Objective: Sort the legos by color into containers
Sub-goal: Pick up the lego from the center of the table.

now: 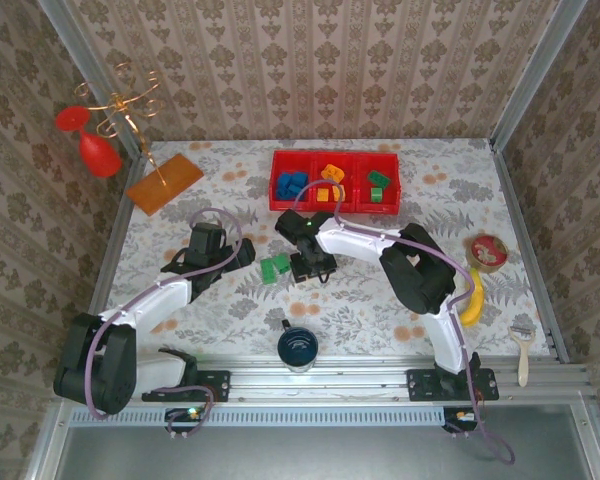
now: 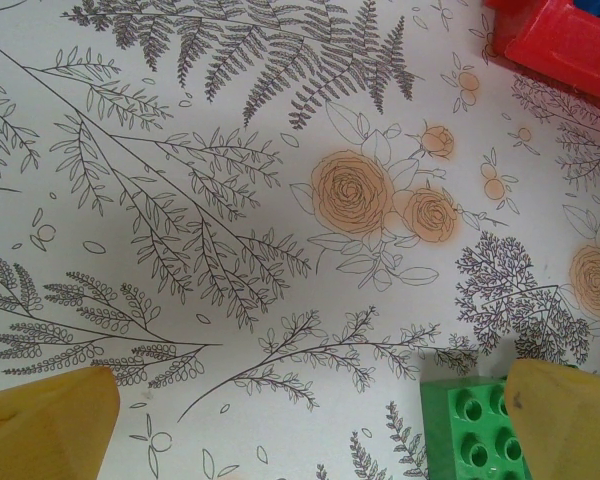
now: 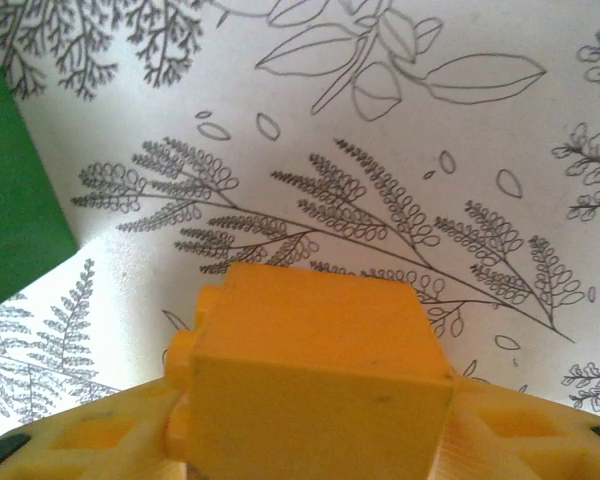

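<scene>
My right gripper (image 1: 311, 264) (image 3: 310, 440) is low over the table and closing on an orange lego (image 3: 320, 370), with a finger at each side. A green lego (image 1: 274, 267) (image 3: 15, 230) (image 2: 475, 435) lies on the cloth just left of it. My left gripper (image 1: 242, 254) (image 2: 305, 430) stands open, and the green lego sits beside its right finger (image 2: 565, 420). The red three-compartment container (image 1: 335, 207) (image 2: 560, 45) stands at the back, with blue legos (image 1: 293, 184) on the left, orange ones (image 1: 330, 172) in the middle and green ones (image 1: 378, 182) on the right.
A dark blue cup (image 1: 298, 346) stands at the near edge between the arm bases. A banana (image 1: 472, 300), a tape roll (image 1: 488, 251) and a brush (image 1: 523, 350) lie at the right. An orange board (image 1: 165, 183) and a gold stand with a red cup (image 1: 100, 150) are at the back left.
</scene>
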Controlling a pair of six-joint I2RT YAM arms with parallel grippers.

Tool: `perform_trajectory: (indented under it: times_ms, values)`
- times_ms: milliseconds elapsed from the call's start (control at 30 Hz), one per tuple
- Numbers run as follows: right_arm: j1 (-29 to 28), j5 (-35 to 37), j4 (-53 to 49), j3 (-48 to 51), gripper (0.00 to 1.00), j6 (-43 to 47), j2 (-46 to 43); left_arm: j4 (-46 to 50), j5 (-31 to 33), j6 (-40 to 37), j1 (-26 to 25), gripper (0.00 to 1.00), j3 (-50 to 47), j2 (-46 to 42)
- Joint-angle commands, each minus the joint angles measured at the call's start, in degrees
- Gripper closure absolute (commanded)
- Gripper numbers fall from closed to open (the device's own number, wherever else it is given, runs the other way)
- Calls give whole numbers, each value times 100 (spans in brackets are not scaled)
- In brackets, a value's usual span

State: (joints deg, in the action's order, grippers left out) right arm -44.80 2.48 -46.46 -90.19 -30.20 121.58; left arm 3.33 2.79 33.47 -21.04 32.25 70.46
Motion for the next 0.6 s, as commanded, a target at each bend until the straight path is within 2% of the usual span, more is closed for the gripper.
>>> perform_trajectory:
  times_ms: [0, 300, 567]
  values:
    - [65, -68, 40, -6, 47, -35, 39, -47, 3, 89, -32, 0, 9, 38]
    - [130, 45, 31, 15, 58, -32, -95, -50, 7, 89, -31, 0, -17, 30]
    - [343, 394, 49, -40, 60, 65, -485, -50, 38, 89, -23, 0, -43, -14]
